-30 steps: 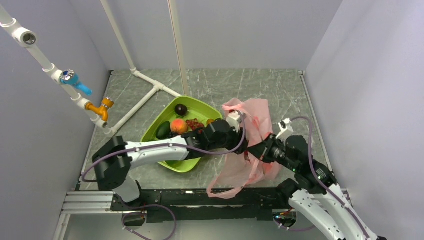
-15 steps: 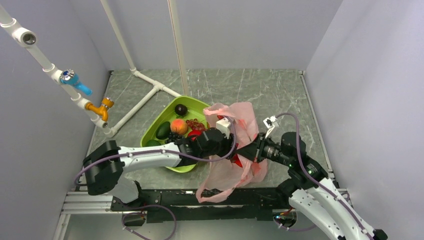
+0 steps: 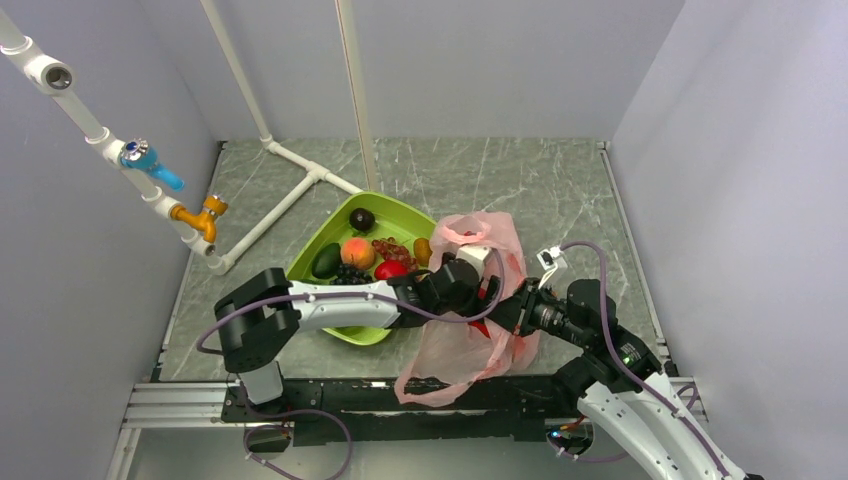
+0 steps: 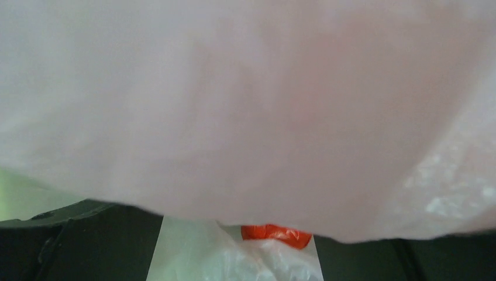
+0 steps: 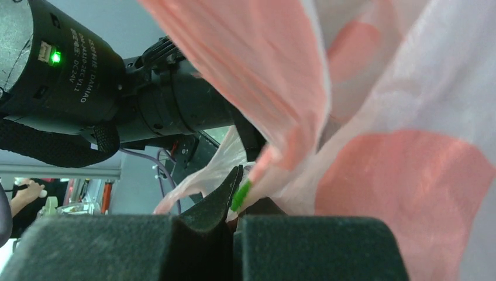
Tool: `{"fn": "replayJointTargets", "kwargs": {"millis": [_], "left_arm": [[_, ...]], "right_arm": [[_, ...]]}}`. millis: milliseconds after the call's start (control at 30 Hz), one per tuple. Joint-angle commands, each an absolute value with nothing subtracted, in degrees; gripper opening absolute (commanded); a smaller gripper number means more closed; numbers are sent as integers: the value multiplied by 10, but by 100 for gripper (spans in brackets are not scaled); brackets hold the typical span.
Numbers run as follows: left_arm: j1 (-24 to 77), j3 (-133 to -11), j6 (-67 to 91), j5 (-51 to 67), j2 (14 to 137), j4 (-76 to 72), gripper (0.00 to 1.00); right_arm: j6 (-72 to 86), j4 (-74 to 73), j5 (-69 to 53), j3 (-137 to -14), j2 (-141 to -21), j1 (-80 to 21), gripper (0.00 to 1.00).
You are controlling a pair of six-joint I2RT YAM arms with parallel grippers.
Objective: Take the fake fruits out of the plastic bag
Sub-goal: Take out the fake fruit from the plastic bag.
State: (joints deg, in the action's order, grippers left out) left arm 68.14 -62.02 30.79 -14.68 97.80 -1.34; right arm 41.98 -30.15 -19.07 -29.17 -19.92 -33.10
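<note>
Lower right in the overhead frame, the right tool (image 3: pixel 510 312) is clenched on the bag (image 3: pixel 455 350), holding it up over the table (image 3: pixel 560 190). Best hold its mouth high while the left tool (image 3: pixel 472 282), buried in pink film but nearly fully open, centres on the red fruit (image 4: pixel 275 233) inside before closing. Beyond, the tray (image 3: pixel 400 212) crowded with fruits (image 3: pixel 357 252), and white pipes (image 3: pixel 290 190) upper left, hem the drop.

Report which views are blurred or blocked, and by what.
Left wrist: almost wholly filled by the plastic bag, close to the lens and out of focus. Right wrist: bag film near and soft-edged. Top external: sharp, evenly lit, no glare.
</note>
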Motion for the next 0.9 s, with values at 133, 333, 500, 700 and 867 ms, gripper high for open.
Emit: {"fn": "replayJointTargets", "kwargs": {"millis": [133, 333, 500, 700, 867], "left_arm": [[684, -724, 273, -170, 1059, 80, 93], [686, -680, 295, -135, 1063, 31, 88], [687, -692, 277, -146, 1053, 49, 62], [686, -692, 270, -134, 973, 65, 38], [686, -671, 280, -88, 890, 66, 33]], "right_arm": [[418, -307, -185, -297, -192, -333, 0], [421, -328, -159, -296, -177, -334, 0], [418, -340, -139, -291, -171, -333, 0], [430, -348, -82, -284, -160, -333, 0], [469, -354, -8, -272, -154, -333, 0]]}}
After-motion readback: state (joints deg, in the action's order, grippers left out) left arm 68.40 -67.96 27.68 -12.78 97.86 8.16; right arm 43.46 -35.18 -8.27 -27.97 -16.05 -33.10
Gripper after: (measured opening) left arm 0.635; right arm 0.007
